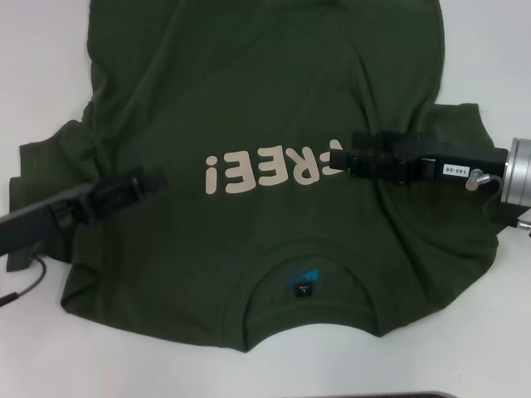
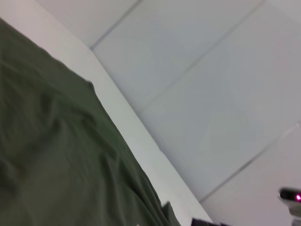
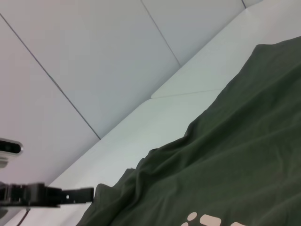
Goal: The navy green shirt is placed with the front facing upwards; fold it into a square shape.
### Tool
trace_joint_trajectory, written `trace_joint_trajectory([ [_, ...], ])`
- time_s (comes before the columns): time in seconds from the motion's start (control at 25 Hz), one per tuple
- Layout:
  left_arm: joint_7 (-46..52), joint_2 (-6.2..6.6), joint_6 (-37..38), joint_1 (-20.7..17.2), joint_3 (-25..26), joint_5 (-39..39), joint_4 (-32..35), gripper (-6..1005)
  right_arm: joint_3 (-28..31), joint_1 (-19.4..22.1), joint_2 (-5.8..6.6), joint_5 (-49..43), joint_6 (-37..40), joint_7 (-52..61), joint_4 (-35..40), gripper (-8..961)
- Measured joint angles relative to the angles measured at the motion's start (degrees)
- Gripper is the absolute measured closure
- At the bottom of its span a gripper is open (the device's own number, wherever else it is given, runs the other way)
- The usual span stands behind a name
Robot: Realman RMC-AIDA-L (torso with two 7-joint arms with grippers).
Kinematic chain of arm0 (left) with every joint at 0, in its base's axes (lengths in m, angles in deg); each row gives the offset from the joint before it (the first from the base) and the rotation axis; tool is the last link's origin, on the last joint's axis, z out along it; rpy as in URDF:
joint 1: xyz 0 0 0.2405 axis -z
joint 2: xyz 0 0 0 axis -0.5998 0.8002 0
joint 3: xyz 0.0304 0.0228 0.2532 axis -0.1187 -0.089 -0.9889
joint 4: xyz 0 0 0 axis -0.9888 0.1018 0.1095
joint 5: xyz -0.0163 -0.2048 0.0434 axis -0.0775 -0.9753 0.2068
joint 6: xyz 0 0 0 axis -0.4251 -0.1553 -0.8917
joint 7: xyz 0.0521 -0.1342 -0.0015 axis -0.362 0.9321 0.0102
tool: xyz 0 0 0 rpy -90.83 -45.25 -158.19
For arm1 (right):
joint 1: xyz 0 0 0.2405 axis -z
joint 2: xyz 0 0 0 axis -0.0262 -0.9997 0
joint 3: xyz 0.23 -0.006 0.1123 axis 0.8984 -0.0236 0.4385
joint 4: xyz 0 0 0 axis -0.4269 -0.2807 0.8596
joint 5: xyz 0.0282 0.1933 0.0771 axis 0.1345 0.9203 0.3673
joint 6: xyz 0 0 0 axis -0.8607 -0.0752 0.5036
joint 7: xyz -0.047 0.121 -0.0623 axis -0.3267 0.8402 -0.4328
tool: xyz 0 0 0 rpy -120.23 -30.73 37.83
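The navy green shirt (image 1: 274,124) lies rumpled, print up, across the white table (image 1: 50,66), collar nearest. The left gripper (image 1: 153,180) and right gripper (image 1: 338,157) hover above it, the right one's fingers open, the left one's finger state unclear. Existing wrinkles risk a lopsided fold.

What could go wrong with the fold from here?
1. The shirt lies rumpled, with bunched sleeves and creases across the chest; a fold made now may lock them in and come out uneven rather than square.
2. The left gripper and right gripper sit over the chest by the print, not at the edges, so closing here might drag fabric toward the middle.
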Motion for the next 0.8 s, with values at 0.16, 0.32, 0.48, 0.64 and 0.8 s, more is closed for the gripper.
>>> trace_joint_trajectory([
  [0.16, 0.01, 0.60, 0.19, -0.23, 2.07, -0.02, 0.02, 77, 0.00, 0.00, -0.03, 0.00, -0.12, 0.32, 0.00, 57],
  [0.32, 0.43, 1.65, -0.05, -0.25, 2.27, -0.02, 0.20, 79, 0.00, -0.07, -0.08, 0.18, -0.07, 0.92, 0.00, 57],
  [0.48, 2.46, 2.33, -0.29, -0.31, 1.97, 1.05, 2.20, 81, 0.00, -0.09, -0.10, 0.19, -0.18, 1.79, 0.00, 57],
  [0.64, 5.91, 2.48, -2.05, -0.67, 1.76, 2.38, 5.77, 83, 0.00, -0.09, -0.05, 0.19, -0.26, 2.12, 0.00, 57],
  [0.8, 7.74, 3.12, -3.73, -1.32, 1.91, 2.47, 8.37, 85, 0.00, -0.03, -0.02, 0.19, -0.28, 2.63, 0.00, 57],
])
